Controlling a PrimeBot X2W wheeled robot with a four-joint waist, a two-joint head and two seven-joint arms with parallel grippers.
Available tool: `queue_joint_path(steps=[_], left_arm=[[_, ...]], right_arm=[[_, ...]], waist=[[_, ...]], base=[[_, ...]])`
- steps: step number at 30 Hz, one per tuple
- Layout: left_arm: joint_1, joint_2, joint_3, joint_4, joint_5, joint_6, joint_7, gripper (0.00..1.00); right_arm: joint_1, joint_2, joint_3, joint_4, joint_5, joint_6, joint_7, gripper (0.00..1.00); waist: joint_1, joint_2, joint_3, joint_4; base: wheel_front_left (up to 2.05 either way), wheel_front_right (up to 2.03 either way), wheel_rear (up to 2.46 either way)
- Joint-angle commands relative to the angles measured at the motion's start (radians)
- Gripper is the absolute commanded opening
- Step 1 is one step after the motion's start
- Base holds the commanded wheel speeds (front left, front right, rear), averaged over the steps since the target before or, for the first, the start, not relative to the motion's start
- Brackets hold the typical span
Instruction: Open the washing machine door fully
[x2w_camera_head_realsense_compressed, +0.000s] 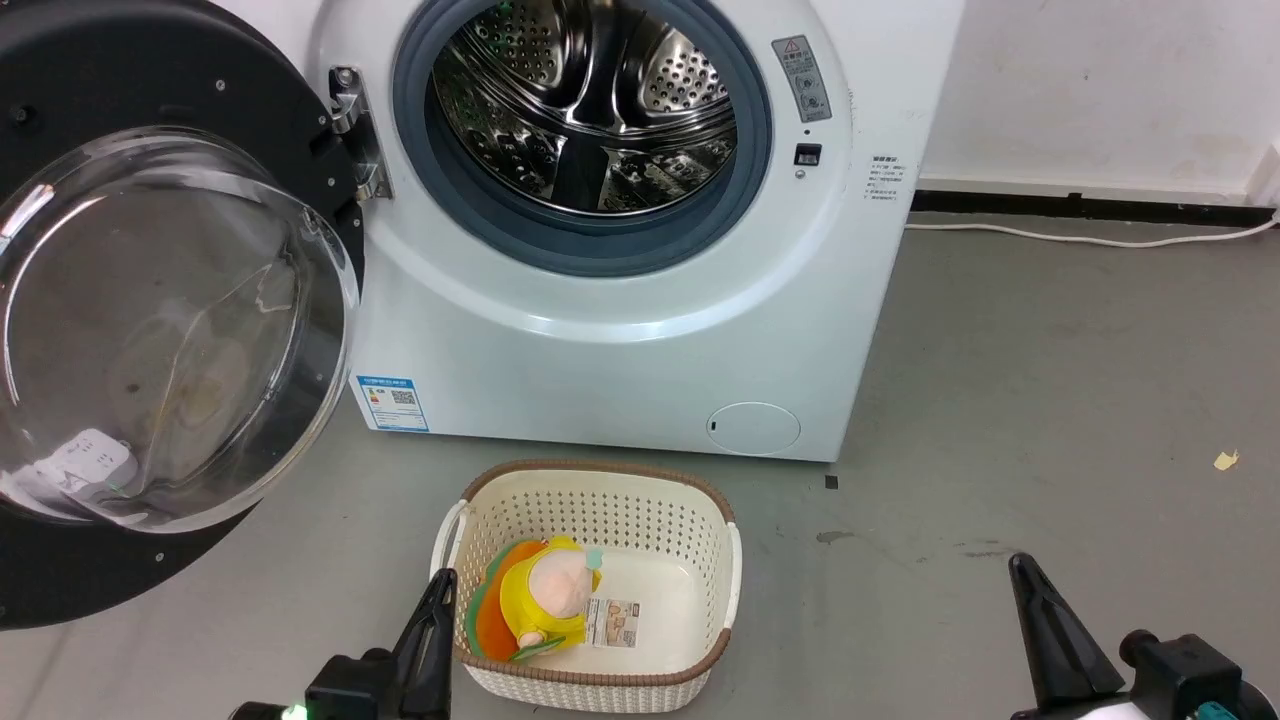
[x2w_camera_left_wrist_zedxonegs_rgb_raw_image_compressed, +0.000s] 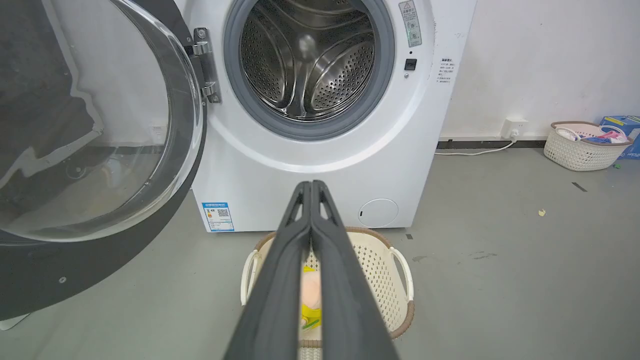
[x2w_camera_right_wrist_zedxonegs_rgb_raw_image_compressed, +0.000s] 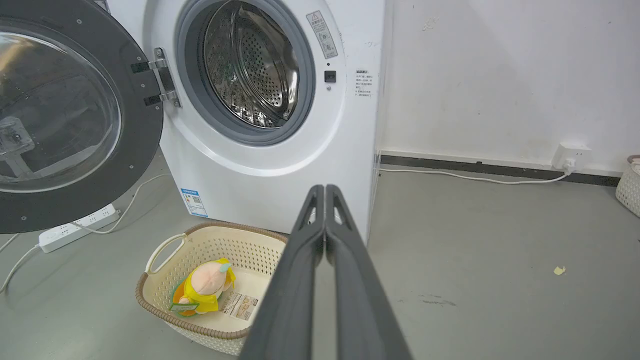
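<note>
Left gripper (x2w_camera_left_wrist_zedxonegs_rgb_raw_image_compressed: 311, 186): fingers pressed together tip to tip and holding nothing. It is low beside the left rim of the basket (x2w_camera_head_realsense_compressed: 600, 470), well apart from the door.
Right gripper (x2w_camera_right_wrist_zedxonegs_rgb_raw_image_compressed: 324, 189): closed the same way, empty, over bare floor to the right of the basket.
Door (x2w_camera_head_realsense_compressed: 170, 330): swung wide on its hinge (x2w_camera_head_realsense_compressed: 355, 130) at the left of the washing machine (x2w_camera_head_realsense_compressed: 600, 330), glass bowl bulging toward the room.
Drum (x2w_camera_head_realsense_compressed: 590, 100): exposed, perforated steel.
Basket: on the floor just in front of the machine, with a yellow soft toy (x2w_camera_head_realsense_compressed: 545, 600) inside.
</note>
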Motion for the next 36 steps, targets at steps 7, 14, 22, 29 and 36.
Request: queue_joint_path(steps=[7,14,22,29,36], left_arm=[[-0.010,-0.003,0.011,-0.013,0.008,0.003,0.018,0.00],[-0.014,-0.005,0.017,-0.020,0.012,0.004,0.033,0.00],[-0.020,-0.006,0.025,-0.028,0.017,0.005,0.049,0.00],[-0.024,-0.007,0.031,-0.035,0.021,0.006,0.063,0.00],[-0.028,-0.009,0.038,-0.042,0.025,0.007,0.078,0.00]], right_arm=[[-0.010,0.001,0.005,-0.013,-0.007,0.000,0.017,0.00],[-0.015,0.001,0.007,-0.020,-0.012,0.000,0.031,0.00],[-0.020,0.001,0.010,-0.027,-0.017,0.000,0.047,0.00],[-0.025,0.001,0.013,-0.034,-0.022,0.000,0.062,0.00],[-0.030,0.001,0.015,-0.040,-0.027,0.000,0.076,0.00]], waist=[[0.0000,0.0000,0.002,-0.001],[0.0000,0.0000,0.005,-0.001],[0.0000,0.0000,0.007,-0.002],[0.0000,0.0000,0.010,-0.003],[0.0000,0.0000,0.012,-0.004]], base=[[0.00,0.00,0.00],[0.00,0.00,0.00],[0.00,0.00,0.00],[0.00,0.00,0.00],[0.00,0.00,0.00]])
